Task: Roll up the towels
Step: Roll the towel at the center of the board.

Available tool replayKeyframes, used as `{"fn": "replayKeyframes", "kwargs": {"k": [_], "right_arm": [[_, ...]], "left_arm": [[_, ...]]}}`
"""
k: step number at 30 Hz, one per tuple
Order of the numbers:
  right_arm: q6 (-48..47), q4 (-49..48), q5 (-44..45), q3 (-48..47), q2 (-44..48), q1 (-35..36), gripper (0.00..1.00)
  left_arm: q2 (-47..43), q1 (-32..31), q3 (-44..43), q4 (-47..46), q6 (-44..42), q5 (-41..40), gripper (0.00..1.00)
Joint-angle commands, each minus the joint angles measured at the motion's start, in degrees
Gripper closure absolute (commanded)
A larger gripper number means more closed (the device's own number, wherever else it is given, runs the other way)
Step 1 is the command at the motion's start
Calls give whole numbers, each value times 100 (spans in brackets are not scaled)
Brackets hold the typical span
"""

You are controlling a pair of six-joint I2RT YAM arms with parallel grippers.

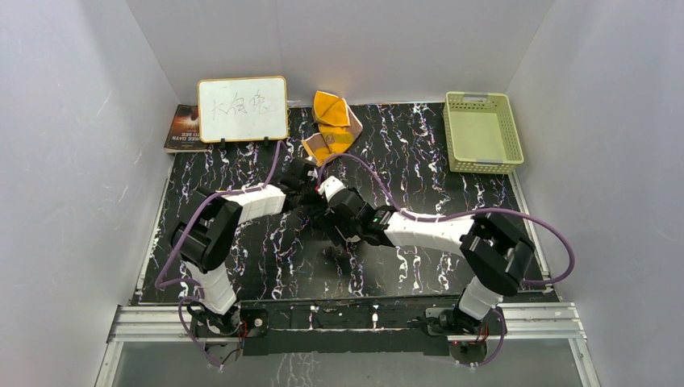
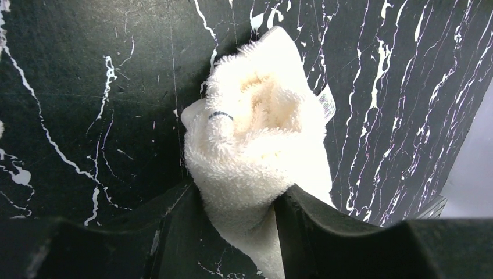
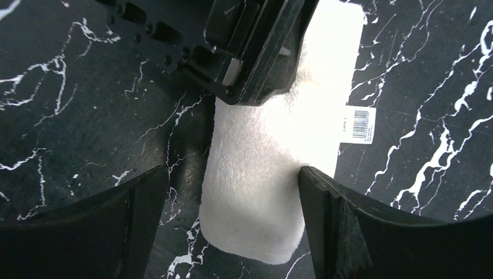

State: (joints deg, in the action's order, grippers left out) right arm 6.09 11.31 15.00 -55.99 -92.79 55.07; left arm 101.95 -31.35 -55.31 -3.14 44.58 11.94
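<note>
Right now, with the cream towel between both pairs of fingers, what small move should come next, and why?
Probably close the right fingers on the cream towel: it looks already rolled, the left fingers pinch one end, and the right ones stand open on either side of the other.

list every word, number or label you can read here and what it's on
whiteboard: three handwritten characters; the first reads "大", the other two are not clear enough to read for sure
book beside the board: cover print too small to read
tag on the cream towel: a barcode with tiny print, too blurred to read
nothing else with text shows
</note>
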Motion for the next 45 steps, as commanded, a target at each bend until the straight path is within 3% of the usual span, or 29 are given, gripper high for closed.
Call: {"fn": "replayKeyframes", "kwargs": {"k": [1, 5, 9, 14, 21, 28, 39, 45], "right_arm": [[-76, -604, 137, 24, -195, 13, 21], [-99, -722, 188, 17, -367, 6, 28], [32, -736, 246, 21, -465, -53, 42], [277, -707, 152, 108, -450, -254, 50], [481, -845, -803, 341, -226, -683, 65], [1031, -1533, -2803, 947, 209, -1517, 68], [1835, -2537, -4945, 1283, -44, -2465, 69], [2263, -3018, -5672, 1389, -285, -2752, 69]], "left_arm": [[162, -64, -123, 621, -102, 179, 56], [195, -57, -164, 686, -120, 235, 56], [215, -57, -203, 755, -155, 276, 55], [257, -34, -227, 839, -241, 366, 52], [-49, 250, -167, 700, -314, 580, 39], [-623, 590, 325, -280, -121, 1165, 22], [-739, 559, 968, -2171, 676, 1762, 19], [-454, 504, 991, -2589, 873, 1868, 18]]}}
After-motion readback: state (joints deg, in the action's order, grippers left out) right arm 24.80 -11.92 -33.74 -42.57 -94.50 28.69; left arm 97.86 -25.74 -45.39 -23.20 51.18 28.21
